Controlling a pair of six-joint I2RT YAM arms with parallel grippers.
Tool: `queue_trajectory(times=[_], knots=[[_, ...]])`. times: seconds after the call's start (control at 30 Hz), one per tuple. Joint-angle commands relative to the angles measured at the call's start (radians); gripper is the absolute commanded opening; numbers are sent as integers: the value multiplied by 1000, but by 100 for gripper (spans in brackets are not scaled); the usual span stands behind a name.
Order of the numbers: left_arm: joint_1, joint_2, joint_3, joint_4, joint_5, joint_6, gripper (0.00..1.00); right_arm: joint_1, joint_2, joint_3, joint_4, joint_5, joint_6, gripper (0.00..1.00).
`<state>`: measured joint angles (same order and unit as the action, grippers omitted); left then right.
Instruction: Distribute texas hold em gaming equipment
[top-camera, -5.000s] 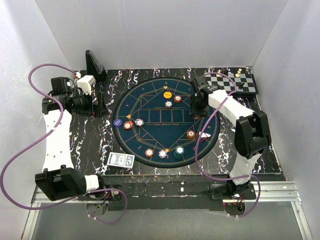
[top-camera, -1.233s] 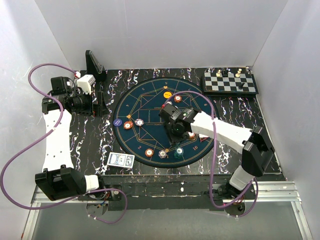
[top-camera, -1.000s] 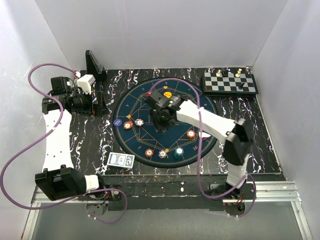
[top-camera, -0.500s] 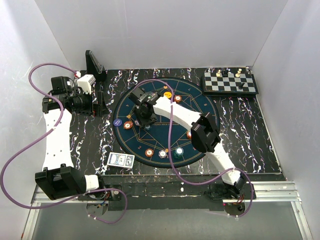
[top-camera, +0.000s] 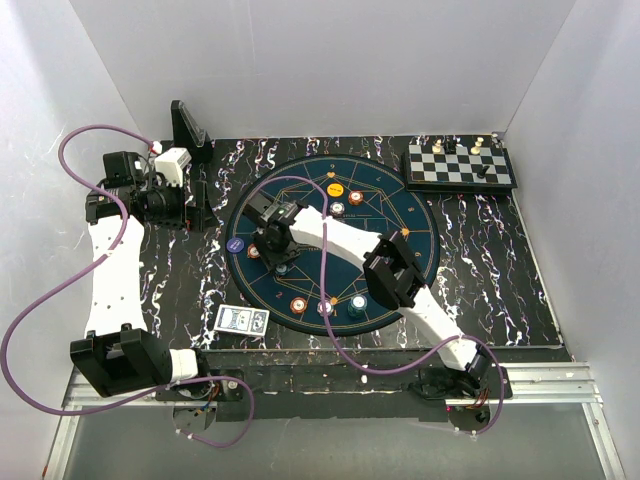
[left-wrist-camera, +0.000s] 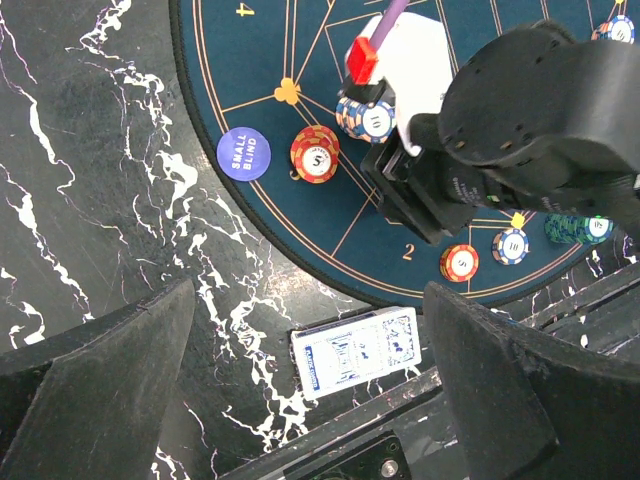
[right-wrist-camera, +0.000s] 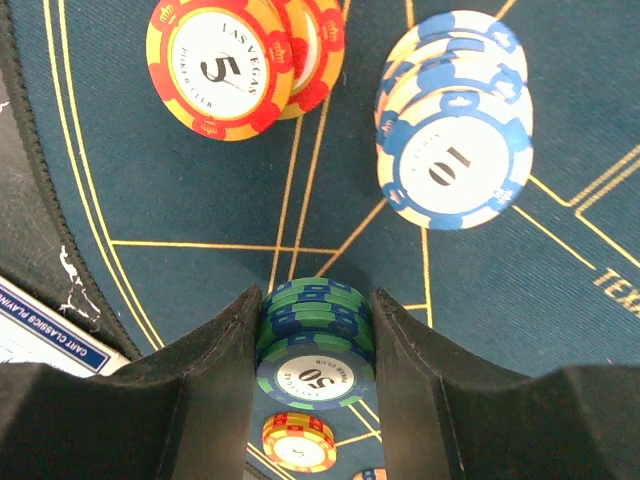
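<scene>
My right gripper (top-camera: 275, 240) is over the left part of the dark-blue mat (top-camera: 405, 215). In the right wrist view it (right-wrist-camera: 315, 345) is shut on a stack of green-and-blue "50" chips (right-wrist-camera: 318, 350), held above the mat. Beyond it lie an orange "5" stack (right-wrist-camera: 225, 65) and a white-and-blue "10" stack (right-wrist-camera: 455, 120). The blue-backed card deck (top-camera: 241, 319) lies off the mat's near left edge and also shows in the left wrist view (left-wrist-camera: 356, 351). My left gripper (left-wrist-camera: 310, 385) is open and empty, high over the table's left side.
A purple "small blind" button (left-wrist-camera: 243, 153) lies at the mat's left rim. More chip stacks sit at the mat's near edge (top-camera: 326, 307) and far part (top-camera: 345, 197). A chessboard (top-camera: 460, 165) is at the far right. A black stand (top-camera: 187, 125) is at the far left.
My right arm has swung from the mat's right side across to its left side, gripper shut. The left arm has not moved.
</scene>
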<state>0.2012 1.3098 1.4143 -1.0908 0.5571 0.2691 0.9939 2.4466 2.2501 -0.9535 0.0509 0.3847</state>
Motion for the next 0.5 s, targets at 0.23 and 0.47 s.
queue_trajectory(times=[0.23, 0.47], knots=[[7, -14, 2, 19, 10, 7, 100, 2, 52, 65, 64, 9, -13, 39], [6, -14, -6, 19, 7, 10, 100, 2, 77, 89, 85, 1, -10, 46]])
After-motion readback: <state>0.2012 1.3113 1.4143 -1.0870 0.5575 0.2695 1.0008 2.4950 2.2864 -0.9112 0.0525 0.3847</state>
